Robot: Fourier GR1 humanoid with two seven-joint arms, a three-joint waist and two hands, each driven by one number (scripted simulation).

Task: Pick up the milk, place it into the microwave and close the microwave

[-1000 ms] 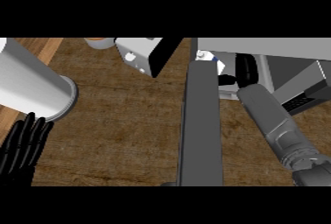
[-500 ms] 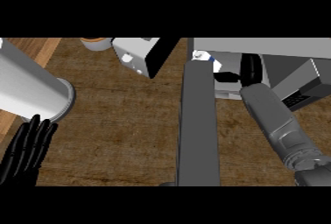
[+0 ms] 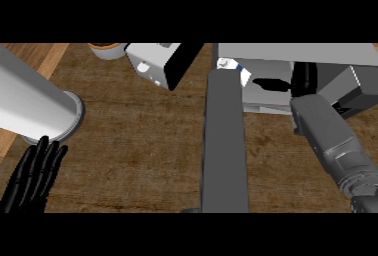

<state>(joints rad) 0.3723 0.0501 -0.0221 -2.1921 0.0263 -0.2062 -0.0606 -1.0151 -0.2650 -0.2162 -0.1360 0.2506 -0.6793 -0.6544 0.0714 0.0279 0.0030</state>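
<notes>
The microwave (image 3: 295,52) stands at the upper right with its door (image 3: 224,150) swung open, seen edge-on as a long grey bar down the middle. My right forearm reaches up from the lower right into the opening. My right hand (image 3: 299,80) is clear of the white milk carton (image 3: 244,75), to the right of it. The carton sits just inside the microwave's mouth, right of the door; much of it is hidden by the door. My left hand (image 3: 33,175) rests open at the lower left, fingers up.
A wide grey cylinder (image 3: 33,102) lies at the left above the left hand. A white appliance with a black panel (image 3: 159,65) stands at the top centre, left of the door. Beside it is a brown-rimmed cup (image 3: 107,48). Bare wooden counter (image 3: 140,145) lies between.
My right forearm has shifted a little to the right, with the milk still in the same spot at the microwave's mouth. The left hand has stayed where it was.
</notes>
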